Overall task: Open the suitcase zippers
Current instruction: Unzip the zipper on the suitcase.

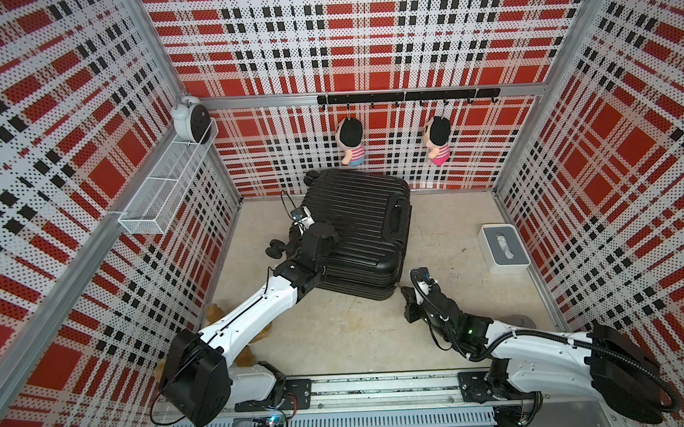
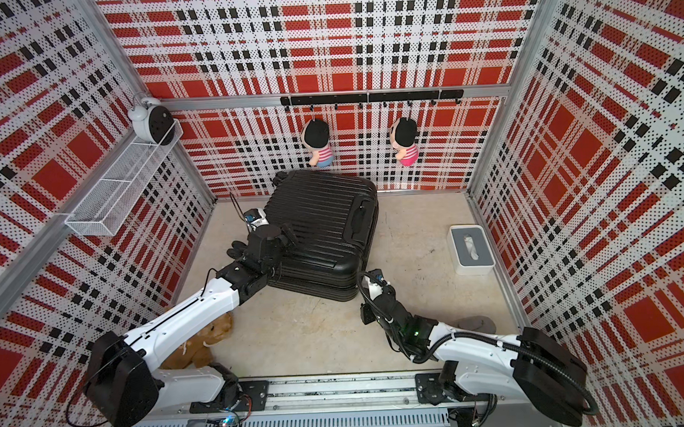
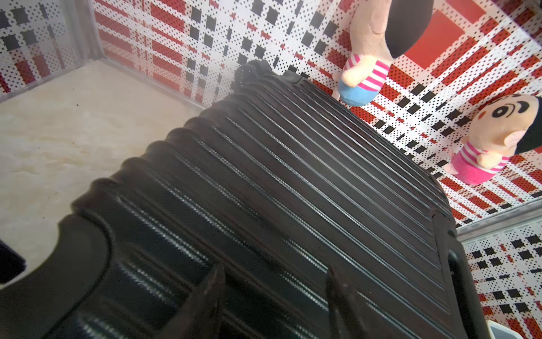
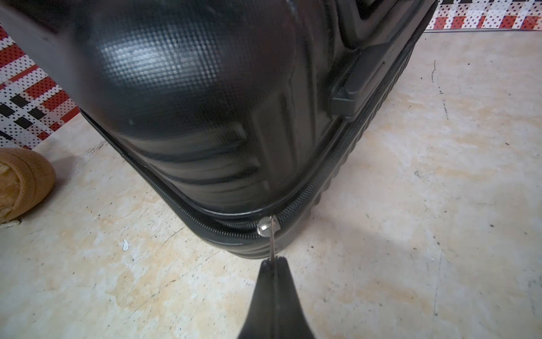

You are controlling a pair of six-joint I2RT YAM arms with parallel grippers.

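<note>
Right wrist view: right fingers pinch the zipper pull; left wrist view: left fingers stand apart over the suitcase.

I see left gripper, fingers apart, over the ribbed suitcase; blue-shorts doll and pink-shorts doll hang beyond it.

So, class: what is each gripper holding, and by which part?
Right gripper pinches the zipper pull by its free end. Left gripper holds nothing, open over the suitcase.
</note>
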